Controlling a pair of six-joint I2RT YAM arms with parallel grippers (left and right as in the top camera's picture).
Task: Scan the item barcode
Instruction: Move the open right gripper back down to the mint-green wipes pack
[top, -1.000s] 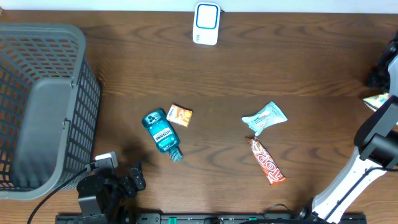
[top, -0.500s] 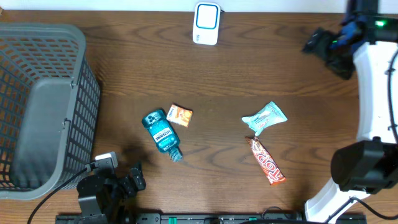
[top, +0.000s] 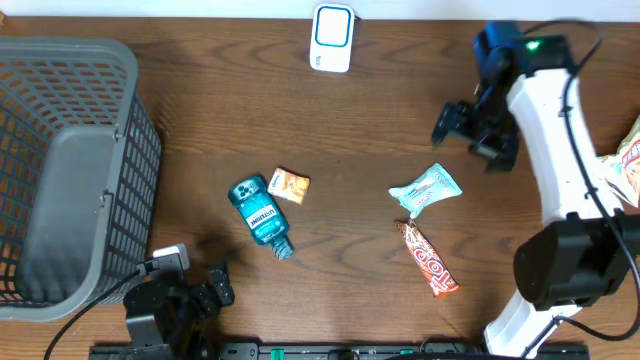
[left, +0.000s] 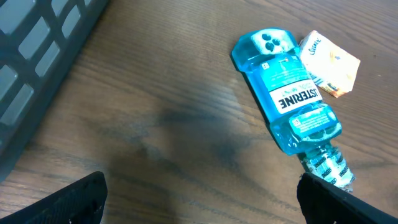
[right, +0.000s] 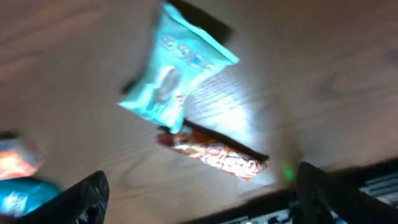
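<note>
Teal packet (top: 427, 189): flat on the table (top: 400, 110), below and right of the scanner (top: 331, 37), chocolate bar's end touching it
Right gripper (top: 472, 140): jaws spread, empty, hovering right of the scanner and lower
Left gripper (top: 222, 283): jaws wide, empty, far below-left of the scanner
Mouthwash bottle (top: 259, 214): on its side, below-left of the scanner
Chocolate bar (top: 430, 260): farther from the scanner than the teal packet

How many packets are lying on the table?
3 clearly: orange packet beside the bottle, teal packet mid-right, red bar wrapper below it. A fourth packet may peek in at the right edge.
</note>
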